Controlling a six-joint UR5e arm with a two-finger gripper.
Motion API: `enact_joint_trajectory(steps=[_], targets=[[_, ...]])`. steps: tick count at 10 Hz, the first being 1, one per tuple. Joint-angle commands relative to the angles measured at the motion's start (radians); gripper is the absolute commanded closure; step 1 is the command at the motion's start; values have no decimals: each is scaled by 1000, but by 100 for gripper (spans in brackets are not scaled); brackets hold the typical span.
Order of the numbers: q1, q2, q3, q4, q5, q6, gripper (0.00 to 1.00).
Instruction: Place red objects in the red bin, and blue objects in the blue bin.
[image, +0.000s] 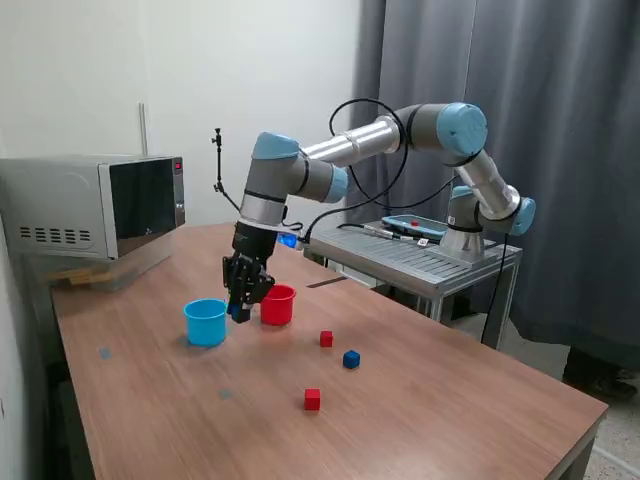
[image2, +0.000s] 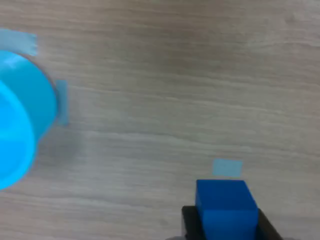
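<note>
One red cube (image: 313, 399) lies nearest the bench's front edge, and a dark blue cube (image: 351, 359) and a second red cube (image: 326, 339) sit loose a little farther in, so I judge three remain to be sorted. Farther back, my tool (image: 240, 312) hangs between the light blue cup (image: 206, 322) and the red cup (image: 277, 305), pinching another blue cube (image2: 226, 206) between its fingers. The wrist view shows that cube held above bare bench (image: 440, 410), with the blue cup off to one side, so I must shift over its mouth before releasing.
</note>
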Motion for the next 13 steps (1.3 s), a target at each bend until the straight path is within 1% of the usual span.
enact_joint_trajectory(steps=[1,3,5,7,13], targets=[[-28,-41,41,0,-3,0,100],[-56,-86,116,0,-4,2,100],[-88,-113,144,0,-3,2,100],[-105,-116,158,2,-3,2,100],[-162,-122,160,6,-1,-3,100]])
